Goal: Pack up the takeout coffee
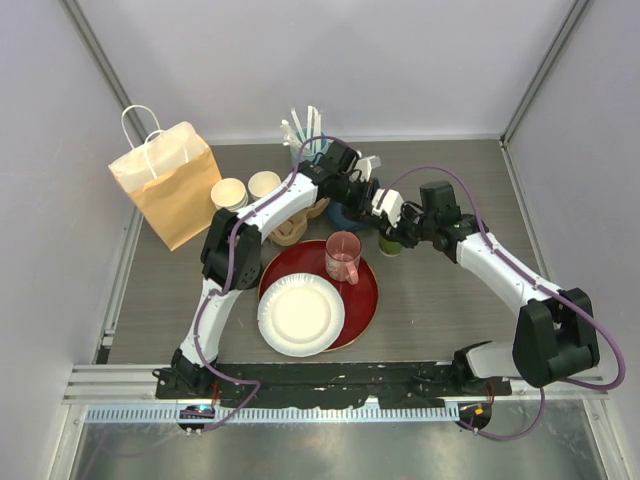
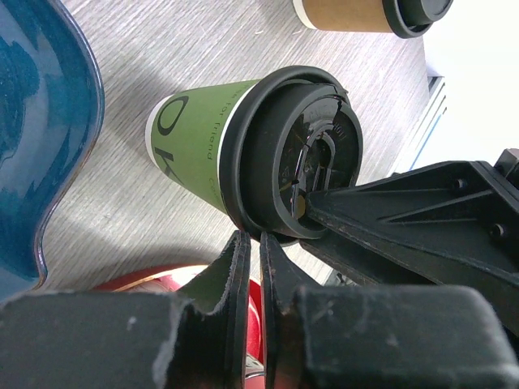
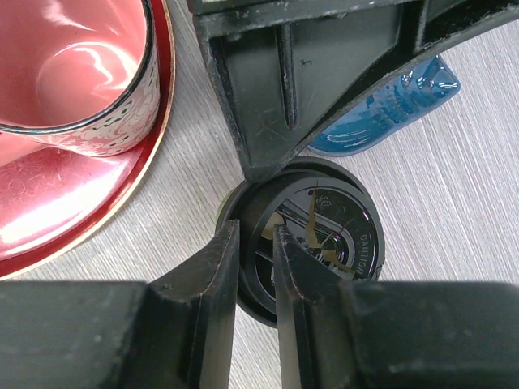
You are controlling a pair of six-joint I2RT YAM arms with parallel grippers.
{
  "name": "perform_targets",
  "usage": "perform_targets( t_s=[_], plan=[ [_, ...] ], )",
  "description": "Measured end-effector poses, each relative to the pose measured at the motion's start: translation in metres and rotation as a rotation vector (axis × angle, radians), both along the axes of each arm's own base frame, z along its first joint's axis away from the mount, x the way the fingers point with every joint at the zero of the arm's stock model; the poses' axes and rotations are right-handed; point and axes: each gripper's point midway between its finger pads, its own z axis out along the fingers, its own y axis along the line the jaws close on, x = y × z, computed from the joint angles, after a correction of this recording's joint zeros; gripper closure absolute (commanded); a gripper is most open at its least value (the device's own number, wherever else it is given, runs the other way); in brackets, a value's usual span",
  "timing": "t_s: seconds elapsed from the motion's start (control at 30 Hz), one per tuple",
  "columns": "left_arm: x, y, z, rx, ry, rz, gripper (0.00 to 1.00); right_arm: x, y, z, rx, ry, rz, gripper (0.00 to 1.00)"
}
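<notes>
Green cup [image 2: 190, 138]: lidded, contents hidden.
Right gripper [image 3: 253, 232]: pinches its lid rim.
Left gripper [image 2: 254, 240]: nearly closed, empty.

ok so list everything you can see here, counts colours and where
paper bag: 1, kraft brown, back left
lidless cups: 2, cream, right of the bag
straws or sticks: several, white, back centre
green cup: 1, black-lidded, under both claws
brown cup: 1, black-lidded, beyond the green cup
blue dish: 1, beside the green cup
tan item: 1, left of the blue dish, partly hidden
red plate: 1, front centre
paper plate: 1, white, overlapping the red plate's near edge
pink mug: 1, on the red plate
table: 1, grey woodgrain
left arm, right arm: white and black
left claw: black, fingers nearly together at the green cup's top edge
right claw: black, pinching that edge
</notes>
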Motion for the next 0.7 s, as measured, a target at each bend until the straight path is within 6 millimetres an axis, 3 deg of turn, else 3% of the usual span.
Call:
perform_targets(
  t_s=[0.2,0.4,0.7],
  plan=[
    [0.003,-0.002,-0.001,-0.005,-0.017,0.001,0.90,0.001,0.000,0.000,0.006,0.000,-0.005,0.73],
    [0.004,-0.002,0.002,-0.004,-0.035,-0.006,0.84,0.003,0.001,0.004,0.024,0.006,-0.025,0.58],
    [0.010,-0.007,0.035,0.001,-0.143,-0.030,0.80,-0.007,0.001,0.014,0.076,0.054,-0.076,0.52]
  ],
)
